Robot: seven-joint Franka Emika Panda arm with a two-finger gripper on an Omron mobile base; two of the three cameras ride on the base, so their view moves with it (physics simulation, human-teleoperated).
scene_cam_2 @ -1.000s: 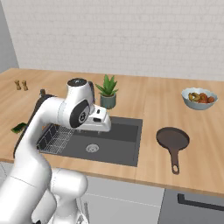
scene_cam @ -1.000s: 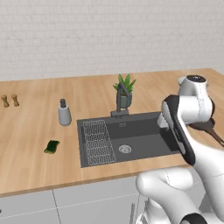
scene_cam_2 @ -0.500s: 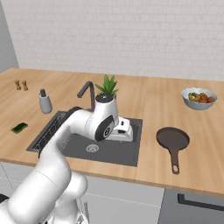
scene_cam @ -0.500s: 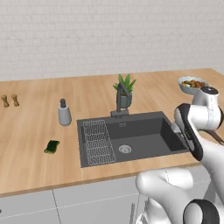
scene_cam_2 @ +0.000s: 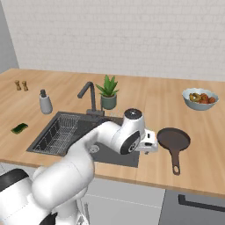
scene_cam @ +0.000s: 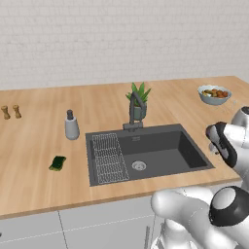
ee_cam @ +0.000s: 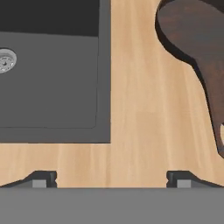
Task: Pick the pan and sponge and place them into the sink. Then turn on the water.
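Observation:
The dark brown pan point(scene_cam_2: 174, 139) lies on the wooden counter right of the sink point(scene_cam_2: 81, 125), its long handle point(scene_cam_2: 176, 163) pointing toward the front edge. My gripper point(scene_cam_2: 149, 148) hangs open and empty over the counter strip between sink and pan. In the hand view the gripper point(ee_cam: 111, 180) has the sink point(ee_cam: 48, 83) with its drain point(ee_cam: 5, 61) on the left and the pan point(ee_cam: 197, 30) with its handle point(ee_cam: 216, 100) on the right. The green sponge point(scene_cam: 58, 163) lies on the counter left of the sink point(scene_cam: 165, 155). No water shows at the faucet point(scene_cam: 133, 109).
A potted plant point(scene_cam: 140, 99) stands behind the faucet. A soap dispenser point(scene_cam: 71, 125) is at the sink's back left, with two small shakers point(scene_cam: 10, 112) farther left. A grey-blue bowl of food point(scene_cam_2: 200, 99) sits behind the pan. A wire rack point(scene_cam: 108, 156) lines the sink's left side.
The arm has swung right, from above the sink to the counter strip beside the pan. The gripper stayed open. Pan and sponge have not moved.

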